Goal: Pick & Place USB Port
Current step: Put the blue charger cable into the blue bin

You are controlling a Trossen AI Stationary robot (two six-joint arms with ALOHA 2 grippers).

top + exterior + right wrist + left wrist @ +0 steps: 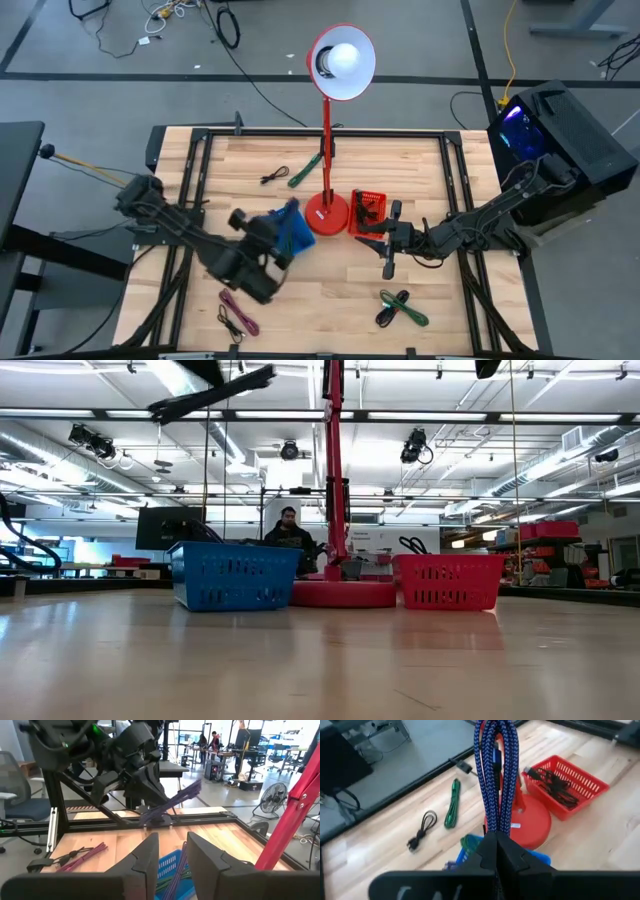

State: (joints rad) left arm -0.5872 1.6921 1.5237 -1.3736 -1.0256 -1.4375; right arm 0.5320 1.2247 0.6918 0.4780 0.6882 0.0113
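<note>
The left gripper was clamped on a coiled blue braided USB cable, held above the blue basket beside the red lamp base. The right gripper, fingers apart, hovered by the red basket. Loose cables lay on the pale wooden tabletop. Beyond it, a person sat in a bright workshop.
</note>
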